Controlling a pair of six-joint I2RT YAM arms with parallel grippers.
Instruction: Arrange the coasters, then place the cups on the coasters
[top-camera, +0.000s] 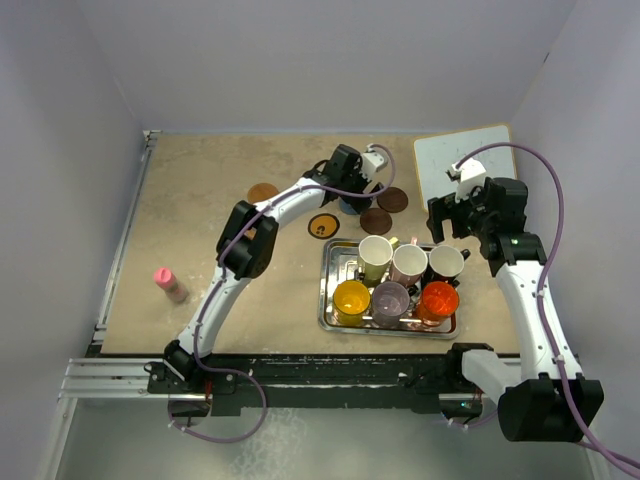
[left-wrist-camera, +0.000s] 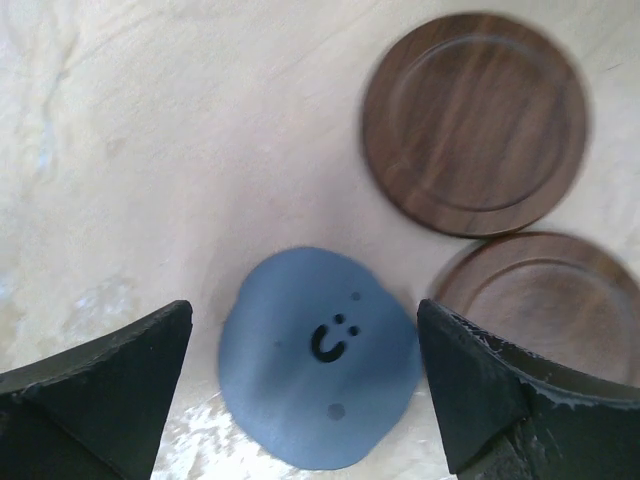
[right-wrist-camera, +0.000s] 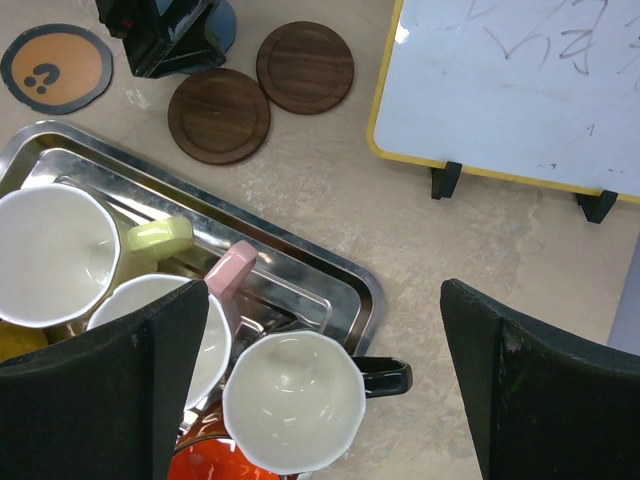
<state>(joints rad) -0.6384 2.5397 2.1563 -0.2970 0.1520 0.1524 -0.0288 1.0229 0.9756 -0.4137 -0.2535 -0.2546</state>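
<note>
My left gripper (left-wrist-camera: 305, 330) hangs open low over the blue coaster (left-wrist-camera: 320, 357), one finger on each side and neither touching it. Two dark brown coasters (left-wrist-camera: 475, 122) (left-wrist-camera: 550, 300) lie just beyond. An orange-brown coaster (top-camera: 263, 192) and an orange one with a black rim (top-camera: 323, 226) lie further left. Six cups stand on the steel tray (top-camera: 335, 262): cream (top-camera: 375, 255), pinkish (top-camera: 409, 262), white with a black (right-wrist-camera: 293, 400) handle, yellow-orange (top-camera: 351, 298), purple (top-camera: 390, 298), orange-red (top-camera: 438, 298). My right gripper (right-wrist-camera: 325, 300) is open and empty above the black-handled cup.
A whiteboard (top-camera: 465, 160) on small feet stands at the back right, close behind the right arm. A small pink bottle (top-camera: 170, 285) lies on the table's left side. Walls close off the back and both sides.
</note>
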